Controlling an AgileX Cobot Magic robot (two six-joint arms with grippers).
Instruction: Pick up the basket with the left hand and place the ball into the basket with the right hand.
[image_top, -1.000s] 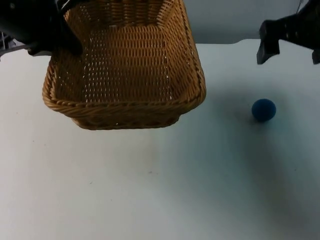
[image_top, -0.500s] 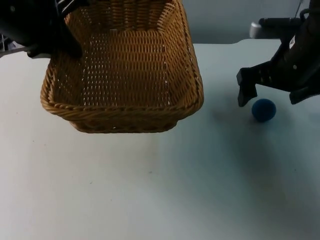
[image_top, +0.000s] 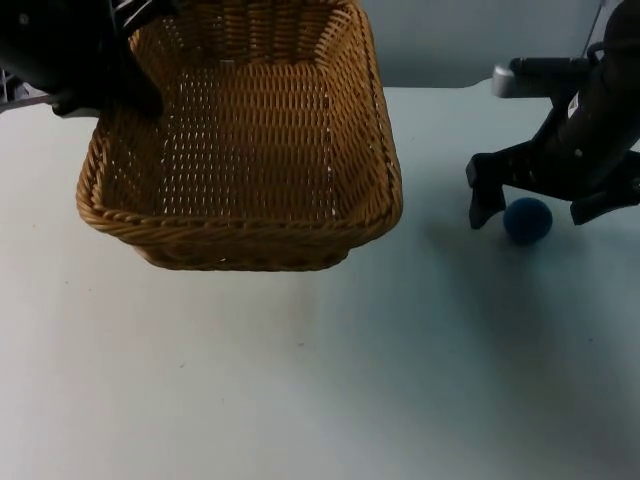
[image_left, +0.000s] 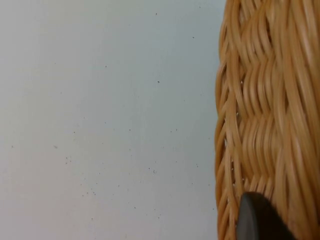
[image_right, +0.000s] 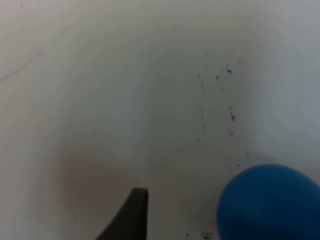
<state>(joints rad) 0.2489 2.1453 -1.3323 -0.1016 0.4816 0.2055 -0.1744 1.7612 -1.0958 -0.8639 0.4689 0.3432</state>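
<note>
Two tools are at work in the top view: the left tool (image_top: 115, 85), upper left of the frame, pinches the rim of the basket (image_top: 245, 140) and holds it above the desk (image_top: 300, 380), while the right tool (image_top: 535, 208), at right, stands spread astride the blue ball (image_top: 527, 220), its arm angled downward. Left wrist view: a fingertip (image_left: 257, 220) rests against wicker weave. Right wrist view: the ball lies just beside one fingertip (image_right: 131, 215). Judged step: grasping; next, close squarely before lifting.

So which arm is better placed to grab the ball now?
The right. Its right gripper is open with its fingers on either side of the blue ball on the table. The left gripper holds the basket far from the ball.
</note>
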